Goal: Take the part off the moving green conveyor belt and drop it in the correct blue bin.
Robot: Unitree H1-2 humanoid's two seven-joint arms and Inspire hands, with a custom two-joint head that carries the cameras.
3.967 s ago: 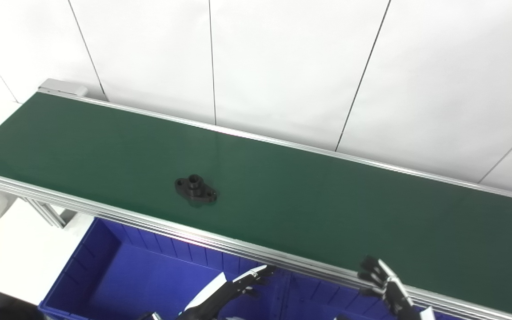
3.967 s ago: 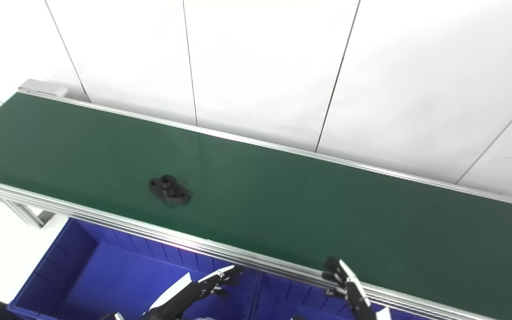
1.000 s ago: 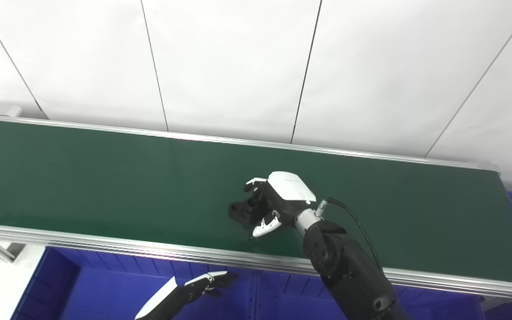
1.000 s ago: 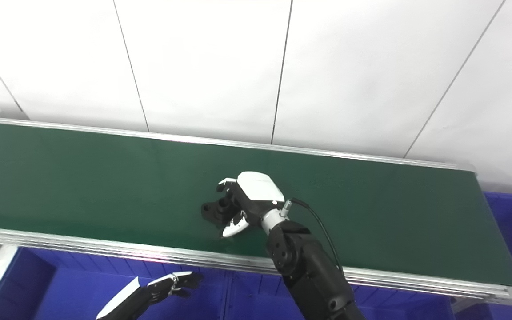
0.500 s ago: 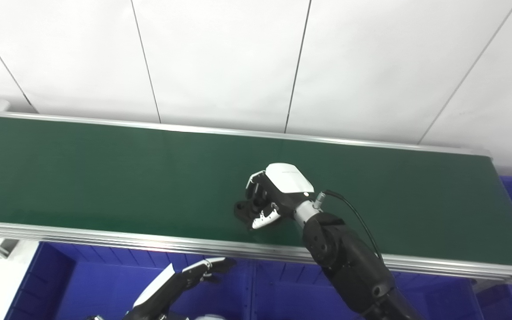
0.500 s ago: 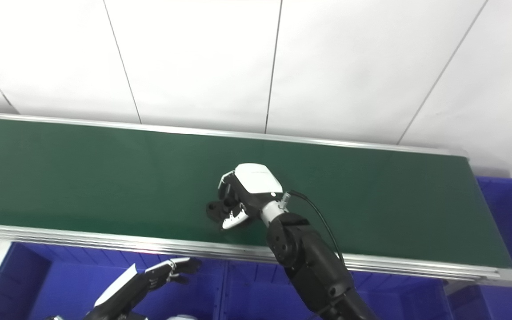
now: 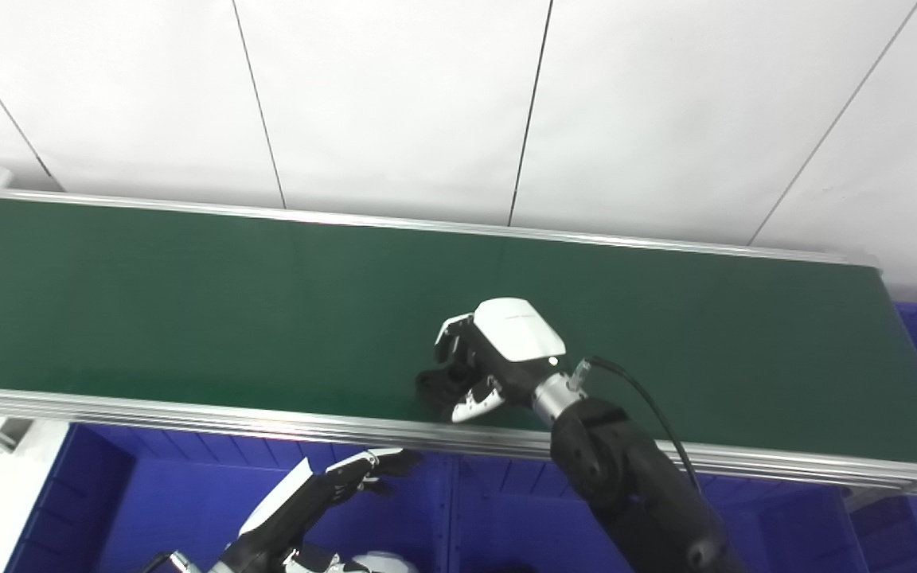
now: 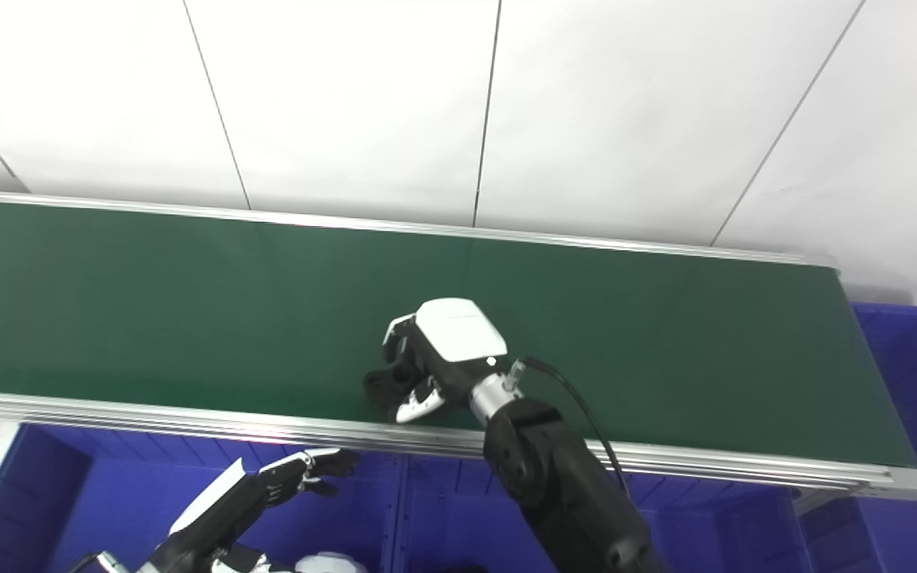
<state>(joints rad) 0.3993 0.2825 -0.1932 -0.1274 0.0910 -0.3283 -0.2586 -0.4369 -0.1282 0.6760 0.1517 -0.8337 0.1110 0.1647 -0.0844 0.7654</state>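
A black flanged part (image 7: 436,384) is held in my right hand (image 7: 484,362), whose fingers and thumb are closed around it, over the near edge of the green conveyor belt (image 7: 188,302). Only the part's left end shows past the fingers. Whether the part still touches the belt I cannot tell. My left hand (image 7: 323,491) hangs open, palm down, over the blue bins (image 7: 148,501) below the belt's front rail, holding nothing.
An aluminium rail (image 7: 188,414) runs along the belt's front edge, above the row of blue bins with a divider (image 7: 446,517) between them. Another blue bin (image 8: 904,358) stands past the belt's right end. A white panelled wall is behind.
My right hand, closed on the part, has drawn it toward the belt's near edge. The left hand rose slightly under the rail. The camera has shifted a little.
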